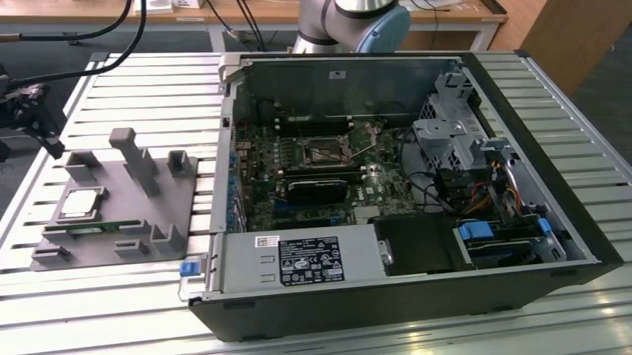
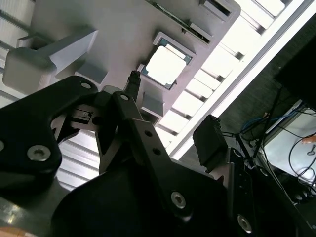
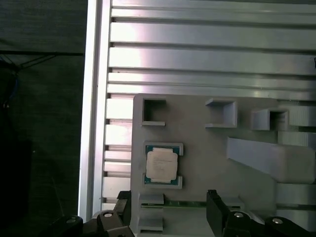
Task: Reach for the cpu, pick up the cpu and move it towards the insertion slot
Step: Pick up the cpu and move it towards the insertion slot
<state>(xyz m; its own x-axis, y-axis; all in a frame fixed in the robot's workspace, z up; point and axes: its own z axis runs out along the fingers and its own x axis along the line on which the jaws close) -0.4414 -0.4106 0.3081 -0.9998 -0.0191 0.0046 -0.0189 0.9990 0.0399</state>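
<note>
Cpu (image 3: 162, 165) lies flat in snug pocket of grey holder (image 3: 197, 148) on tabletop (image 3: 197, 44), so it can't slide. Gripper (image 3: 168, 197) hangs near it, opened wide, holding nothing, lined up to fit around it.

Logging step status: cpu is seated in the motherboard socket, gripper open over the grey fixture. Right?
No. The cpu lies on the grey fixture, not in the insertion slot; the first wrist view shows it there. The gripper is open over the fixture, as you said.
</note>
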